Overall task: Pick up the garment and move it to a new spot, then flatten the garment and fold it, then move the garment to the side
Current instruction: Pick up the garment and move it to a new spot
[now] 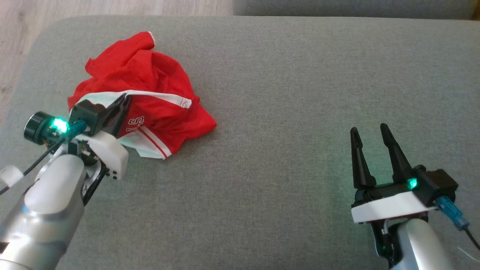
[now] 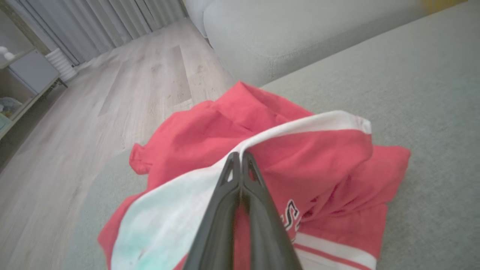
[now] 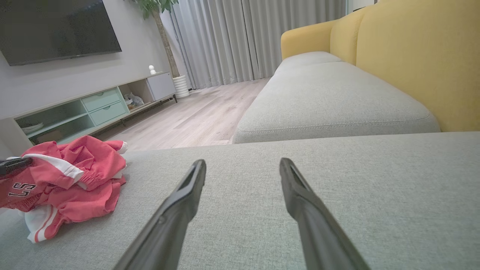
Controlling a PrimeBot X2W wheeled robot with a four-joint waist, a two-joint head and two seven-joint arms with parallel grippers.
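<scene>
Head view: crumpled red mesh garment [image 1: 150, 75] with white trim heaped at left of grey fabric cushion [image 1: 281, 93]; left gripper [image 1: 126, 98] pinched on its white edge; right gripper [image 1: 369, 129] spread wide, well apart. 
Left wrist view: fingers pressed together on white band. 
Right wrist view: fingers parted above cushion.

The right claw [image 3: 243, 162] gapes over grey cushion [image 3: 356, 210]; red garment [image 3: 71, 180] lies left.

The garment [image 1: 157, 71] is red with white bands, thin red stripes and black-outlined white lettering, on a plain grey cushion [image 1: 285, 112]; beyond the cushion, a yellow backrest [image 3: 412, 60].
</scene>
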